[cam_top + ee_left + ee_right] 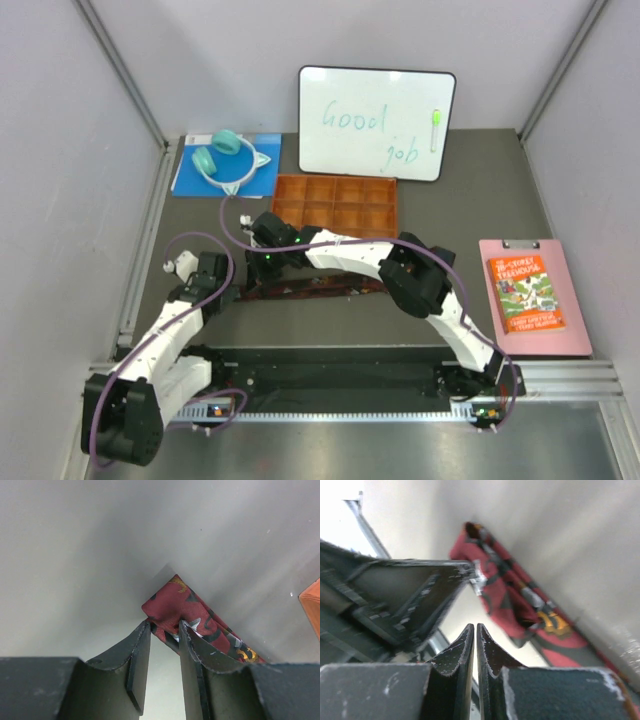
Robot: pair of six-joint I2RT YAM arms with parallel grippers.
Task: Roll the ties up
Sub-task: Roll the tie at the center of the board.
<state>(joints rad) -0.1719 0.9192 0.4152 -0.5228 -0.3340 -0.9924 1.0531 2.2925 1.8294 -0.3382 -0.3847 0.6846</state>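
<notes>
The tie (325, 289), dark maroon-red with a black, grey and gold pattern, lies stretched left to right across the table's middle, partly under the right arm. In the left wrist view its folded end (172, 602) sits between my left gripper's (165, 627) fingertips, which pinch the fabric. From above, the left gripper (238, 283) is at the tie's left end. My right gripper (476, 627) is shut with nothing in it, hovering just beside the tie (520, 597) and close to the left gripper's finger (427, 587). The right arm reaches across so that its gripper (258, 260) is near the same end.
An orange compartment tray (335, 205) stands just behind the grippers; its corner (312, 605) shows at the left wrist view's right edge. Further back are a whiteboard (375, 120) and teal headphones (225, 155) on a blue folder. A pink clipboard with a book (530, 295) lies at the right.
</notes>
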